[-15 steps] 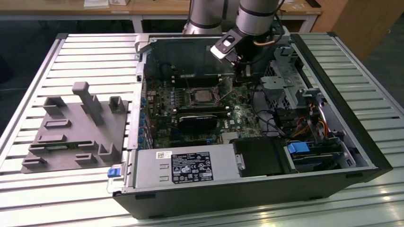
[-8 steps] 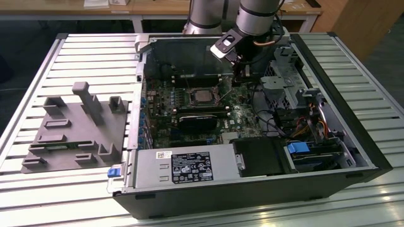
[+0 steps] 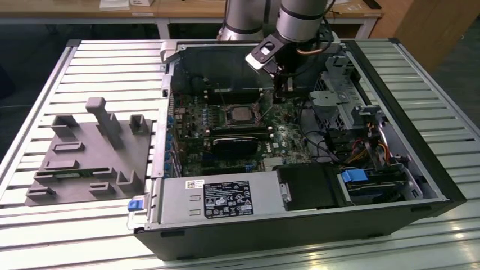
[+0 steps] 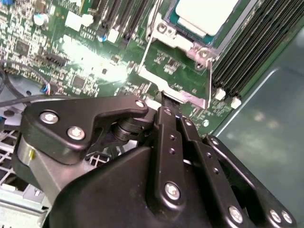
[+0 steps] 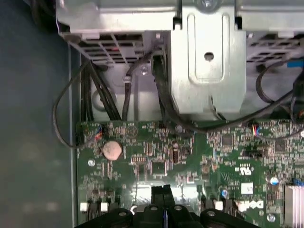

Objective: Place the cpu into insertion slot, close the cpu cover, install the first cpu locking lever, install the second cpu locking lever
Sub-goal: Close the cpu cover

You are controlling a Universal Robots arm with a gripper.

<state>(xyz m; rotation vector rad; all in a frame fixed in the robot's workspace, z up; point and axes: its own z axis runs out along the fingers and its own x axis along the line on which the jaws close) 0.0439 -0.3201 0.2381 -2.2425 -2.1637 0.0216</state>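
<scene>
Fingers (image 4: 164,124) are pressed together with nothing seen between them, tips at the metal tongue of the one cpu cover (image 4: 176,43). The cover frames the one cpu (image 4: 205,13), which sits in the insertion slot (image 3: 227,115) at the exterior view's centre. Two thin lever rods (image 4: 147,52) flank the socket. Memory slots (image 4: 249,45) crowd one edge and the drive cage (image 3: 338,95) stands near. The case (image 3: 300,225) on the worktop (image 3: 98,62) is open above.
</scene>
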